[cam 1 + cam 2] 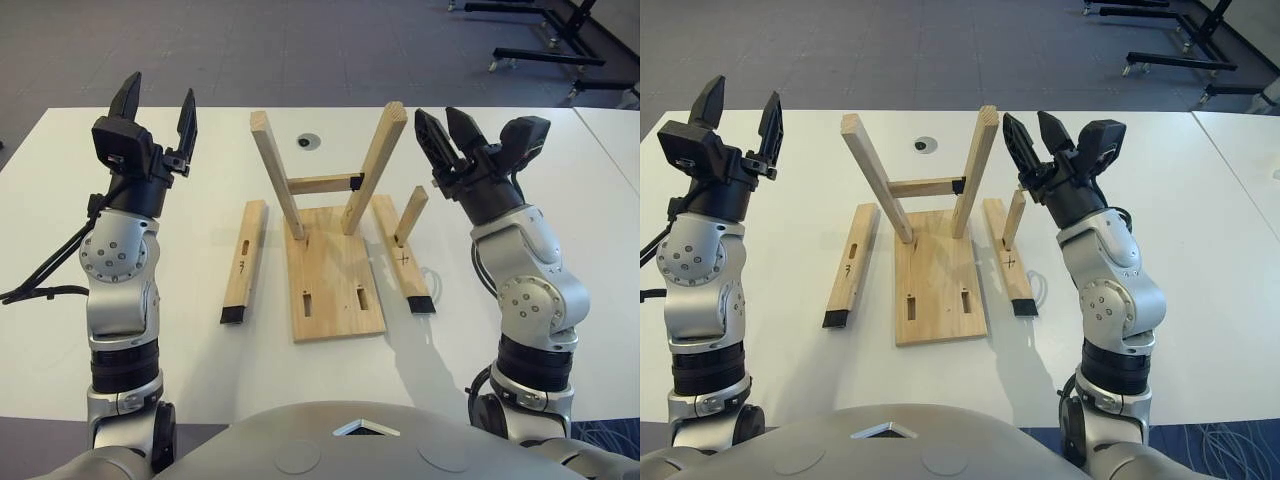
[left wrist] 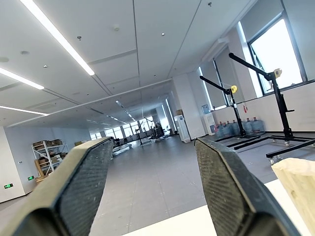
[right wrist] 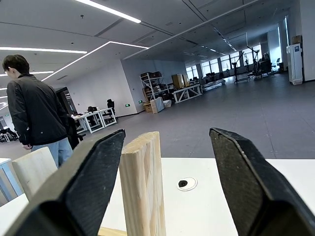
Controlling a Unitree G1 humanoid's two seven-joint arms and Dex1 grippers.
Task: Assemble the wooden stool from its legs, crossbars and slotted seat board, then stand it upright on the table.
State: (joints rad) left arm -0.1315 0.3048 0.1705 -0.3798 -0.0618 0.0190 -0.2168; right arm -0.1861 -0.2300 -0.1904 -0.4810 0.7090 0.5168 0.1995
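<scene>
- My right claw [image 1: 438, 125] hangs empty with its fingers apart. The nearer upright leg [image 1: 375, 165] stands just beside it, toward my other arm. One careless sideways brush could tip that leg out of the seat board [image 1: 335, 290].
- The crossbar [image 1: 320, 184] tying the two upright legs looks only lightly seated, so a jolt from me may pop it loose.
- Below my right claw lies a leg [image 1: 402, 265] with a short crossbar [image 1: 411, 215] poking up from it. If I pinch the bar rather than the leg, I may pull it from its slot.
- My left claw [image 1: 160, 100] is spread wide too and holds nothing. The loose leg [image 1: 244, 260] lies flat on the table [image 1: 560, 200], below and inward of it. Flat wood offers my fingers little edge, so it may skid into the seat board.
</scene>
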